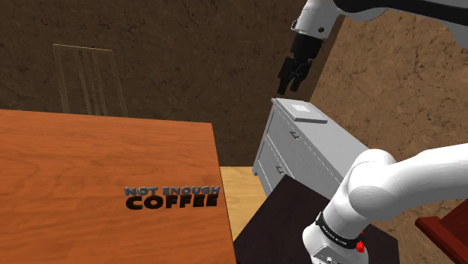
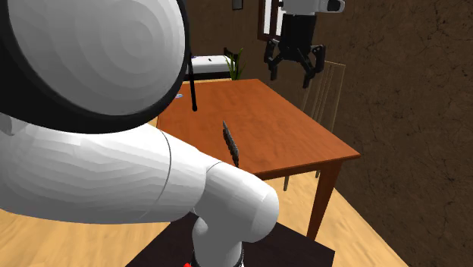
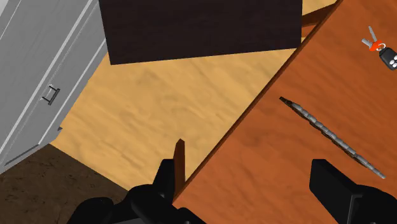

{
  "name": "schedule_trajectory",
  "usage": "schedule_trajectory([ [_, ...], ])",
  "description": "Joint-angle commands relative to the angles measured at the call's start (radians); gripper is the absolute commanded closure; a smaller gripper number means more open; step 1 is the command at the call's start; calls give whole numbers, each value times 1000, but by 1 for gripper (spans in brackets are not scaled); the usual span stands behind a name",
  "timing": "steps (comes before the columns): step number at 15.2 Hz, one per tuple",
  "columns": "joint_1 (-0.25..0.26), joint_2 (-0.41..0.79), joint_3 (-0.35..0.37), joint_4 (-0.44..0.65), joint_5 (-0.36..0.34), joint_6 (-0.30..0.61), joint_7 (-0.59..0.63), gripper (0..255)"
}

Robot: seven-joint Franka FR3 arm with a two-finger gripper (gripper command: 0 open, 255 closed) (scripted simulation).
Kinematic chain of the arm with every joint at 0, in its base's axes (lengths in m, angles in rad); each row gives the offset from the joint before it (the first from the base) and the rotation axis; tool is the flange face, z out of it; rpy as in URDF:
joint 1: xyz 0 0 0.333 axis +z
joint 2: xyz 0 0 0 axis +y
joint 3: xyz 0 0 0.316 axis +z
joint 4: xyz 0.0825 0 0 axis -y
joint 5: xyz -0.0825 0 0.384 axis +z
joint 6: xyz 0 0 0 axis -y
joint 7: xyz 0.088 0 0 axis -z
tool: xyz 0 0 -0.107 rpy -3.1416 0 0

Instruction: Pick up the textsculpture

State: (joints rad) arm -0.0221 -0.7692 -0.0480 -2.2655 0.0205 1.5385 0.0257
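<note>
The text sculpture [image 1: 172,197] is a dark row of letters reading "NOT ENOUGH COFFEE", standing upright near the wooden table's [image 1: 82,180] edge on the side toward the stand. In the second exterior view the sculpture [image 2: 230,142] is seen edge-on as a thin dark strip. My gripper [image 1: 295,81] hangs high in the air, well above and off to the side of the table edge, fingers open and holding nothing. In the wrist view the sculpture [image 3: 331,137] lies as a thin grey strip on the table far below, just ahead of my right finger [image 3: 340,191].
A grey drawer cabinet [image 1: 300,142] stands on the floor beyond the dark stand [image 1: 292,217]. A set of keys [image 3: 382,54] lies farther along the table. A light wooden chair [image 1: 86,79] stands at the table's far side. Brown walls enclose the room.
</note>
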Motion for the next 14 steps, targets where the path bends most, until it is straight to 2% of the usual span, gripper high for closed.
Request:
schedule_trajectory([
  [1, 0, 0, 0, 0, 0, 0, 0, 0],
  [14, 136, 299, 122, -56, 9, 323, -105, 0],
])
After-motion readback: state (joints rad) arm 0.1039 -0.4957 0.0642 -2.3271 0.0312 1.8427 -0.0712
